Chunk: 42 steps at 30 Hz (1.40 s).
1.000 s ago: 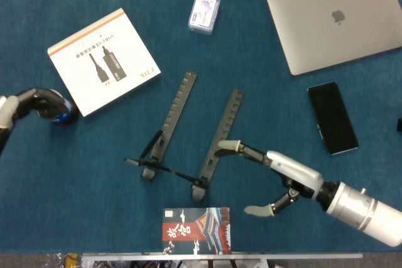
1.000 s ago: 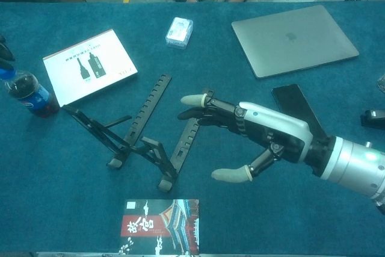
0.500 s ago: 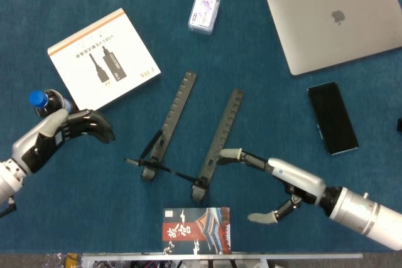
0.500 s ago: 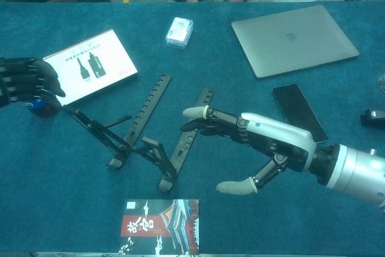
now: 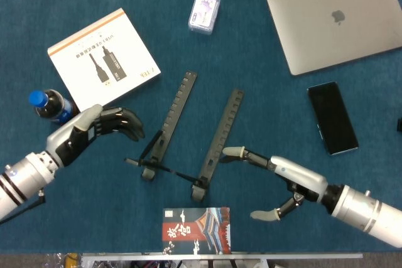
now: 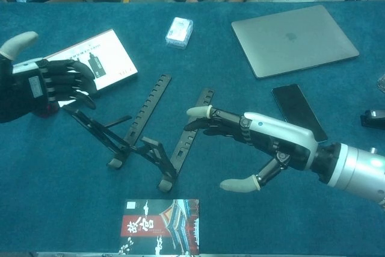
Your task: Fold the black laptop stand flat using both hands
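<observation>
The black laptop stand point(image 5: 188, 133) point(image 6: 150, 127) stands unfolded mid-table, two notched rails joined by a cross strut, with a thin leg raised on its left side. My left hand point(image 5: 94, 131) point(image 6: 45, 85) hovers just left of the stand, fingers spread and holding nothing. Its fingertips are close to the raised leg's top end; whether they touch it I cannot tell. My right hand point(image 5: 279, 183) point(image 6: 255, 142) is open to the right of the right rail, one fingertip point(image 5: 231, 151) near the rail, thumb spread wide below.
A white box point(image 5: 103, 61) and a cola bottle point(image 5: 47, 106) lie at left. A small packet point(image 5: 204, 10) sits at the back, a closed laptop point(image 5: 342, 17) and a phone point(image 5: 333, 117) at right. A printed booklet point(image 5: 196, 230) rests by the front edge.
My left hand has swept in from the far left, past the bottle, to the stand's left side. My right hand has drifted slightly down and right, staying open.
</observation>
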{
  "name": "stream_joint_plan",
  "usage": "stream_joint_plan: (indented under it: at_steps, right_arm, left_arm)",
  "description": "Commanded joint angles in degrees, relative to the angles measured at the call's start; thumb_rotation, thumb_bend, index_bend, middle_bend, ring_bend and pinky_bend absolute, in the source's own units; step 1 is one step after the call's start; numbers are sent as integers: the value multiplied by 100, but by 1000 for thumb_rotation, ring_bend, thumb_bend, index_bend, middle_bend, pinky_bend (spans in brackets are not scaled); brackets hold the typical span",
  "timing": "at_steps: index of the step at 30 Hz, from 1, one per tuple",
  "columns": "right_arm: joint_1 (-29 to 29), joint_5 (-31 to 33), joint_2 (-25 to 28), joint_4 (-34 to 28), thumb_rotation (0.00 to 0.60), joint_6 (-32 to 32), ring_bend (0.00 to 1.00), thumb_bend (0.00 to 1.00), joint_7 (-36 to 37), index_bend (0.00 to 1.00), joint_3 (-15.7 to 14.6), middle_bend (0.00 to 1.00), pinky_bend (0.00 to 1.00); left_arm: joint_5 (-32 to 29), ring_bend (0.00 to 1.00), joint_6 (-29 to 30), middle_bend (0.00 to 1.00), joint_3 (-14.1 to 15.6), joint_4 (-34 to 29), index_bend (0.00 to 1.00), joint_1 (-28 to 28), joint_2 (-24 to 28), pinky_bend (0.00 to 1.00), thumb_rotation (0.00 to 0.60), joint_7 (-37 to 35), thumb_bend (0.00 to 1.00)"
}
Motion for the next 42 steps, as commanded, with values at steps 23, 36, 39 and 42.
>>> stream_joint_plan:
  at_steps: [23,36,39,42]
  right_arm:
    - [-60,-81,26,332,600,226,0,192,391,40,-96,126,47]
    - [-72,-139,36,371,600,297,0,192,447,40,-131,127,47]
    - [-73,-149,37,373,600,306,0,191,457,40,-141,126,47]
    - [-81,-164,39,376,600,325,0,191,457,40,-154,127,47]
  left_arm:
    - [-467,305,-561,405,294,-39,345,-409,-750,330,0,142,215]
    - [-555,305,-671,405,460,32,345,-484,-841,330,0,110,215]
    - [-550,305,-678,405,493,15,344,-507,-831,330,0,105,214]
    - [-560,305,-666,405,508,-3,343,-522,-809,330,0,112,214]
